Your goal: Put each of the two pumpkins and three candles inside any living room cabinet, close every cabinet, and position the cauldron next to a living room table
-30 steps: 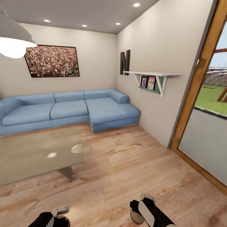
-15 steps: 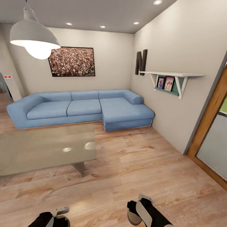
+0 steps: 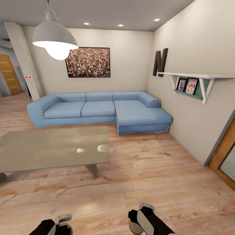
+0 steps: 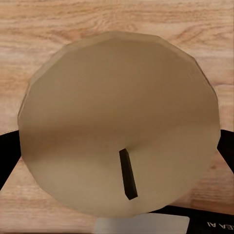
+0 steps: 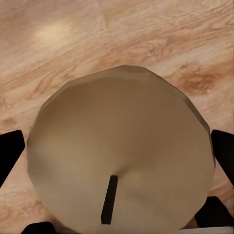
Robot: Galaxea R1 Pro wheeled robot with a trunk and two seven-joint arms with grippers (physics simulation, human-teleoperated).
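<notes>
Fingers of our left gripper (image 4: 117, 161) show as black shapes (image 4: 9, 156) at both sides of a beige candle (image 4: 119, 119), clenched around it; its dark wick points toward the camera. Our right gripper (image 5: 117, 170) holds a second beige candle (image 5: 122, 151) the same way, black fingers (image 5: 9, 153) pressed at its 2 sides. Wood floor lies under both.

From the head camera, we see both wrists low at the near edge: the left gripper (image 3: 60, 225) on the left and the right gripper (image 3: 138, 222) further right, with the right candle's (image 3: 133, 227) pale side showing under it. Both hang above the light wood floor (image 3: 156, 182).

Ahead and to the left stands the low table (image 3: 52, 148) with a grey glossy glass top and pale base. Beyond it a blue corner sofa (image 3: 101, 111) runs along the back wall. Above the sofa hangs a framed picture (image 3: 88, 62), with a white pendant lamp (image 3: 54, 37) nearer us. On the right wall are a dark letter N (image 3: 160, 62) and a white shelf (image 3: 199, 76) with 2 photos.
</notes>
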